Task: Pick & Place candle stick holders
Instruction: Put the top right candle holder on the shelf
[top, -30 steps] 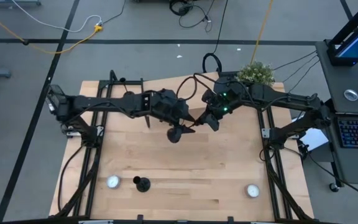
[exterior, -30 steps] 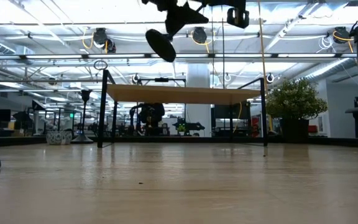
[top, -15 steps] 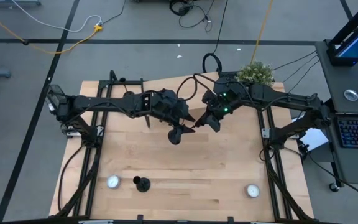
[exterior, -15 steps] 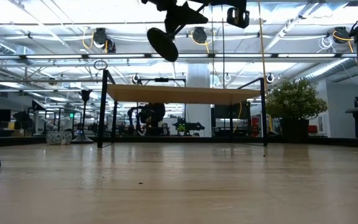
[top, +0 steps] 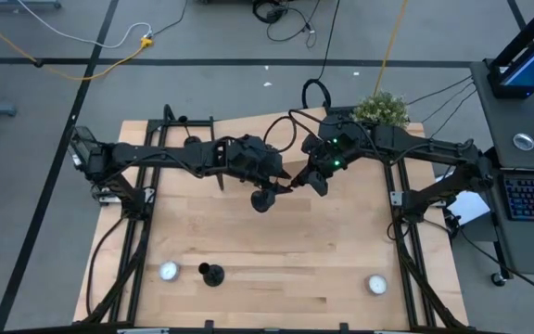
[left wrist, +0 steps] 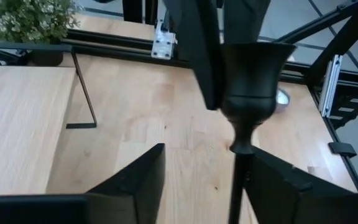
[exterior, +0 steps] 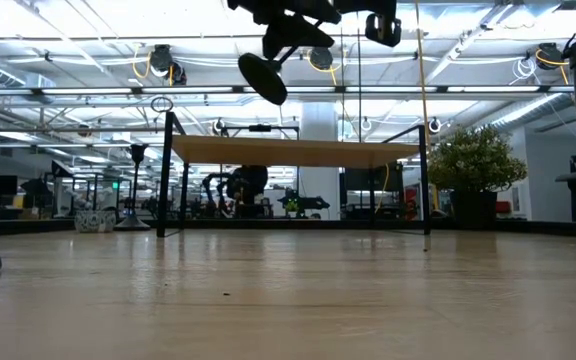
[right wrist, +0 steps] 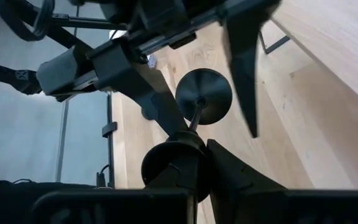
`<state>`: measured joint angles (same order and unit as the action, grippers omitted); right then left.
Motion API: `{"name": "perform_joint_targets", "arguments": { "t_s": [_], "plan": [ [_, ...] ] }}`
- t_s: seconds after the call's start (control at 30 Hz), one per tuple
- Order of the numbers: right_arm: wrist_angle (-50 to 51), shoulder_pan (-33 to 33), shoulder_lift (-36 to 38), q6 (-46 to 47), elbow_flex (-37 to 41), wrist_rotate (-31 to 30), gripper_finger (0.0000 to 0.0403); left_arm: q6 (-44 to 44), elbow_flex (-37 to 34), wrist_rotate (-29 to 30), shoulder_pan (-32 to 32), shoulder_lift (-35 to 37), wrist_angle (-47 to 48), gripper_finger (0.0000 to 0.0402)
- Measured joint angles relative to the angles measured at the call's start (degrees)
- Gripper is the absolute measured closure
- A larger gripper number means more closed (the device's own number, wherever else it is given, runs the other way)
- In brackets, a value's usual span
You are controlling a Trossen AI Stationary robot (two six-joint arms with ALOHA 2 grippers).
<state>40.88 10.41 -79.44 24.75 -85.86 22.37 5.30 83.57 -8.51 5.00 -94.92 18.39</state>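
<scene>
Above mid-table, my right gripper (top: 297, 185) stays clamped on the candlestick's (top: 269, 196) cup, held in the air. My left gripper (top: 269, 184) has narrowed around its stem; can't tell if gripping. Handover underway, I think.

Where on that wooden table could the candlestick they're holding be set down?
Bare wood lies in the middle of the table, between the standing candlestick and the right-hand white disc. It is crowded at the back, where both end effectors meet around the lifted candlestick.
</scene>
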Motion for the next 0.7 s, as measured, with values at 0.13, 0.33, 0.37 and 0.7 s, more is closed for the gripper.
{"name": "perform_joint_targets", "arguments": {
  "t_s": [0.13,0.33,0.37,0.7],
  "plan": [
    [0.4,0.0,0.0,0.0,0.0,-0.4,0.0395,0.0,0.0,-0.2,0.1,0.0,1.2,0.0258],
    [1.0,0.0,0.0,0.0,0.0,-1.7,0.0395,-0.2,0.0,-0.3,0.1,0.0,3.2,0.0311],
    [1.0,0.0,0.0,0.0,0.0,-1.7,0.0395,-0.2,0.0,-0.3,0.1,0.0,3.3,0.0319],
    [1.1,0.0,0.0,0.3,0.0,-1.1,0.0395,-0.1,0.0,-1.8,0.2,0.0,2.9,0.0384]
  ]
}}
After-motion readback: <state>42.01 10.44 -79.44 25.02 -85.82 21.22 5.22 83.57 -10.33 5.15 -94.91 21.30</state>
